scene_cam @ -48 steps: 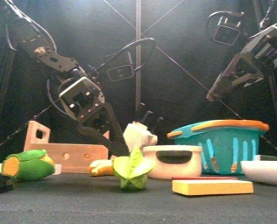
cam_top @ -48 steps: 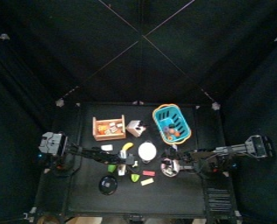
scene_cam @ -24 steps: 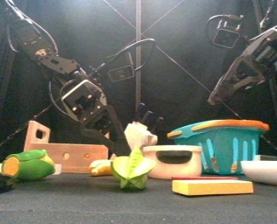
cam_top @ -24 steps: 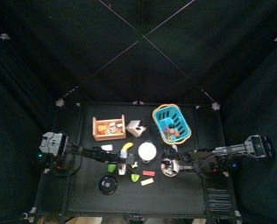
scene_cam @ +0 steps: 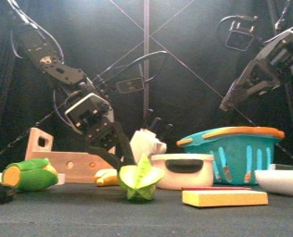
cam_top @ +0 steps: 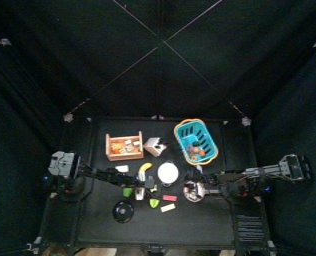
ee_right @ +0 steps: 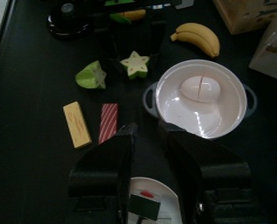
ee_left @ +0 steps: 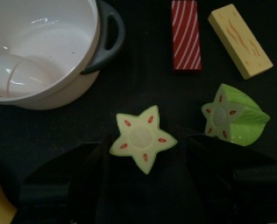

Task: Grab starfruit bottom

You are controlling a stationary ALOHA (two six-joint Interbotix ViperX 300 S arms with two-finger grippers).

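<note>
The starfruit lies in two green pieces on the black table. In the left wrist view a star-shaped piece (ee_left: 144, 141) lies cut face up, with a second, thicker piece (ee_left: 235, 115) beside it. My left gripper (ee_left: 152, 172) is open and hangs right above the star-shaped piece, one jaw on each side of it, touching nothing. In the front view the starfruit (scene_cam: 140, 181) sits near the front edge, below the left gripper (scene_cam: 112, 141). Both pieces also show in the right wrist view (ee_right: 134, 64). My right gripper (ee_right: 148, 150) is open and empty, high above the white bowl.
A white pot (ee_left: 41, 52) stands close beside the starfruit. A red striped block (ee_left: 186, 35) and a yellow block (ee_left: 240, 39) lie nearby. A banana (ee_right: 200, 37), a wooden crate (scene_cam: 57, 157), a teal basket (scene_cam: 230, 148) and a white bowl (scene_cam: 283, 180) stand around.
My left gripper has come down toward the starfruit pieces. The right arm has hardly moved.
</note>
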